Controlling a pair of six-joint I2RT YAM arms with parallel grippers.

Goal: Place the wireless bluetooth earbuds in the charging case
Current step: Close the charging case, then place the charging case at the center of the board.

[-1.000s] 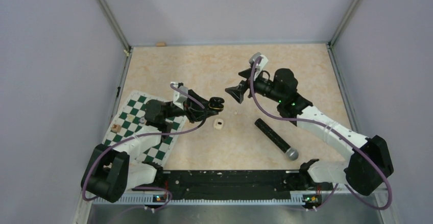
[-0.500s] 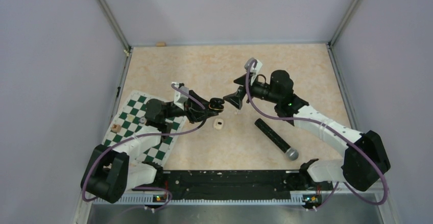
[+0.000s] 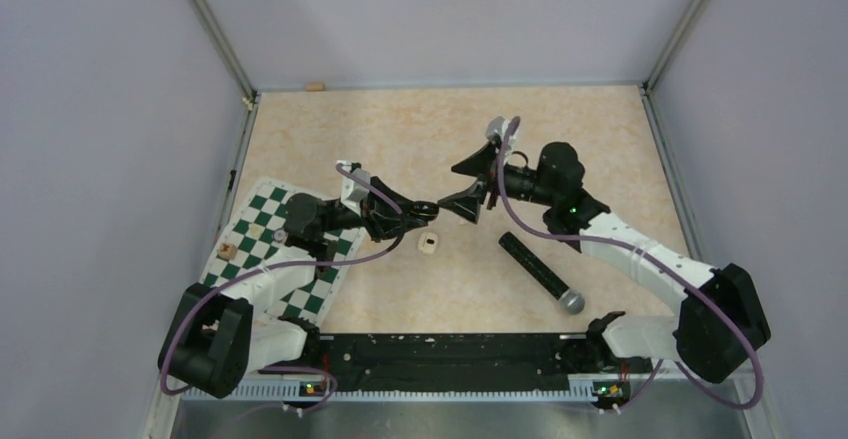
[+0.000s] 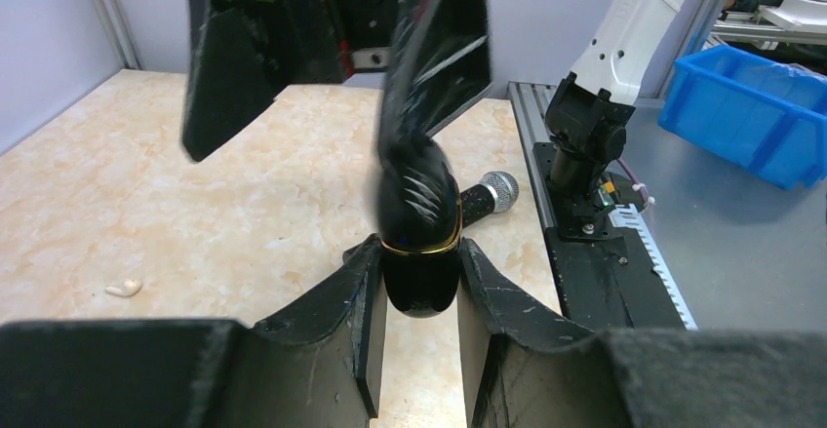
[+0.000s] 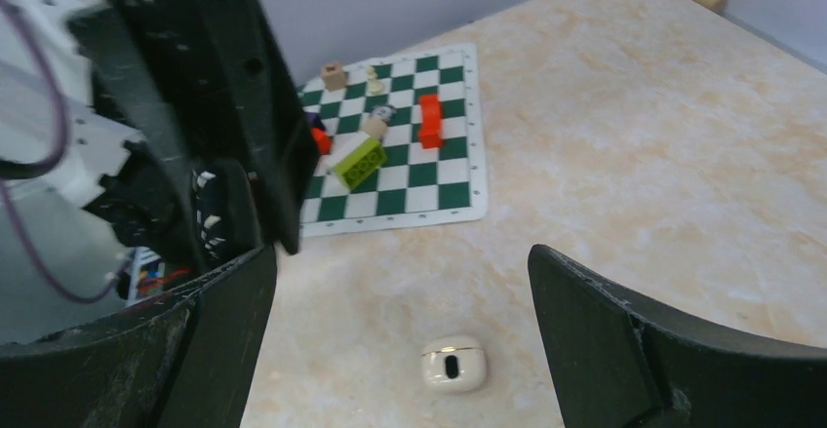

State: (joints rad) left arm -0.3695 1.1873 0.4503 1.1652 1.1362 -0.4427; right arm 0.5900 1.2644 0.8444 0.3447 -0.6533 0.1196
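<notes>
My left gripper (image 3: 425, 209) is shut on a glossy black case with a gold band (image 4: 420, 252) and holds it above the table, its upper part blurred. My right gripper (image 3: 463, 185) is wide open and empty. Its two fingers (image 4: 229, 67) hang right in front of the black case, and one overlaps the case's top. A small white rounded case with a dark slot (image 3: 428, 244) lies on the table below both grippers, and shows in the right wrist view (image 5: 453, 365). One whitish earbud (image 4: 124, 288) lies on the table. No other earbud shows.
A black microphone (image 3: 540, 271) lies right of the white case. A green-and-white chessboard mat (image 3: 262, 251) with coloured blocks (image 5: 427, 121) lies at the left. A small wooden piece (image 3: 316, 86) sits by the back wall.
My right gripper has turned and moved in toward the left gripper, so its lower finger now sits at the black case. The left arm has barely moved.
</notes>
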